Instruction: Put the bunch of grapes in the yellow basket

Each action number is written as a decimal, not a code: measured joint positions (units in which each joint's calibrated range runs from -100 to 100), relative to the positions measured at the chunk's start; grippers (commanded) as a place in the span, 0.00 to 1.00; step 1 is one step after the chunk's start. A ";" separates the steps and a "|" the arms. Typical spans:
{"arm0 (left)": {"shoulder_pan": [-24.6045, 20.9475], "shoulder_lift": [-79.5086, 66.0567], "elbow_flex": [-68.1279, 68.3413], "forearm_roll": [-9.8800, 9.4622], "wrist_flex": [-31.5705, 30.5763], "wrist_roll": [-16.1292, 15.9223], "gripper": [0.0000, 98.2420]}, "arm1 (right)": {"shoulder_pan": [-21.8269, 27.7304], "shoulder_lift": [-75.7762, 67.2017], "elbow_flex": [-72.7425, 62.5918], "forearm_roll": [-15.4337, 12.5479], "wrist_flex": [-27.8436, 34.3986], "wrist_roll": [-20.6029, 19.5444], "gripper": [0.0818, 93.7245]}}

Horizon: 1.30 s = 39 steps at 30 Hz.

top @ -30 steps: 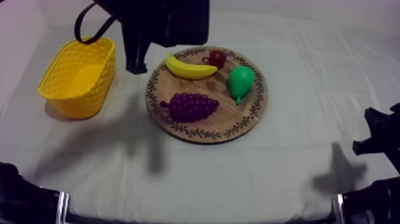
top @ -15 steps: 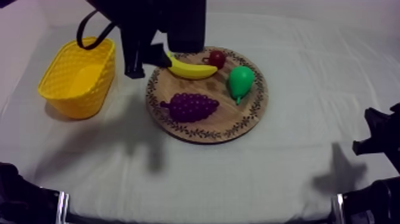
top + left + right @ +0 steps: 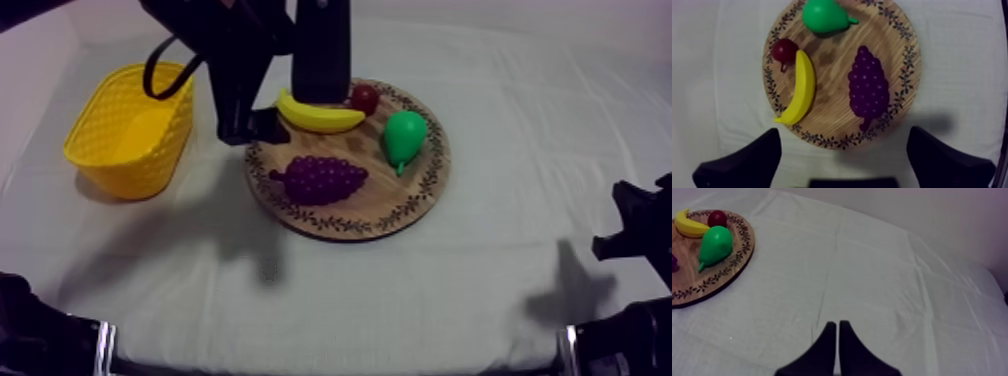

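The purple bunch of grapes [image 3: 320,178] [image 3: 868,85] lies on the near-left part of the round wooden board [image 3: 425,185] [image 3: 832,65]. My left gripper [image 3: 285,118] [image 3: 844,132] hangs open over the board's far-left edge, by the banana [image 3: 322,116] [image 3: 801,87]; nothing is between its fingers and it is clear of the grapes. The yellow basket [image 3: 130,125] stands empty at the left of the table. Low at the right edge, my right gripper [image 3: 635,235] [image 3: 837,327] rests shut on nothing.
A green pear [image 3: 404,137] [image 3: 823,15] [image 3: 716,245] and a small red fruit [image 3: 365,97] [image 3: 784,50] [image 3: 717,217] share the board with the banana [image 3: 689,224]. Bare cloth spreads in front of the board [image 3: 722,275] and to its right.
My left gripper has gone from shut to wide open and come down a little, with hardly any sideways movement. The fruit has not moved.
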 measured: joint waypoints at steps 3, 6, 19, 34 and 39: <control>-0.02 1.11 1.63 0.00 -1.74 0.33 0.98 | 0.00 0.00 0.00 0.00 0.00 -0.03 0.00; -0.02 2.52 3.50 0.06 -3.72 0.55 0.98 | 0.00 0.00 0.00 0.00 0.00 -0.07 0.00; 1.02 13.60 7.85 0.87 -13.39 1.10 0.98 | 0.00 0.00 0.00 0.00 -0.03 0.13 0.00; 1.27 25.51 2.12 1.90 -16.51 1.87 0.96 | 0.00 0.00 0.00 0.00 -0.02 0.04 0.00; 1.13 27.61 0.85 1.90 -17.11 2.21 0.97 | 0.00 0.00 0.00 0.00 -0.02 0.04 0.00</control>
